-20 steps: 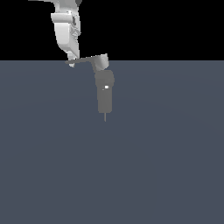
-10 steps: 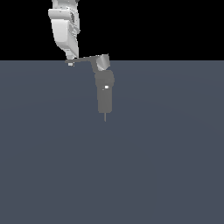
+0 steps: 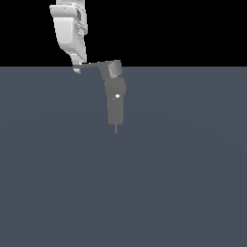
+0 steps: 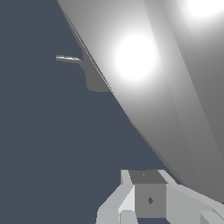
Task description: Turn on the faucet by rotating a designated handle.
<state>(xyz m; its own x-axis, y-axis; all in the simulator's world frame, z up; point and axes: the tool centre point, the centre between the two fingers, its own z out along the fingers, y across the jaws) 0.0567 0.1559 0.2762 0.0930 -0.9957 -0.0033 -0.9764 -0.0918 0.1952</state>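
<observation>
The handle (image 3: 96,63), a thin bar lying along the worktop's far edge from the faucet (image 3: 116,96), is met at its pointed tip by the gripper (image 3: 76,69), whose opening cannot be told, and has been swung level since a second ago.

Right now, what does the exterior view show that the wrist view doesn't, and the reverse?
Exterior only: the whole faucet with its white spot, and the gripper meeting the tip of the handle; whether it is open or shut is unclear. Wrist only: a large curved surface close up under bright glare, with a finger beside it. Both: the handle, the faucet body, the dark floor.
</observation>
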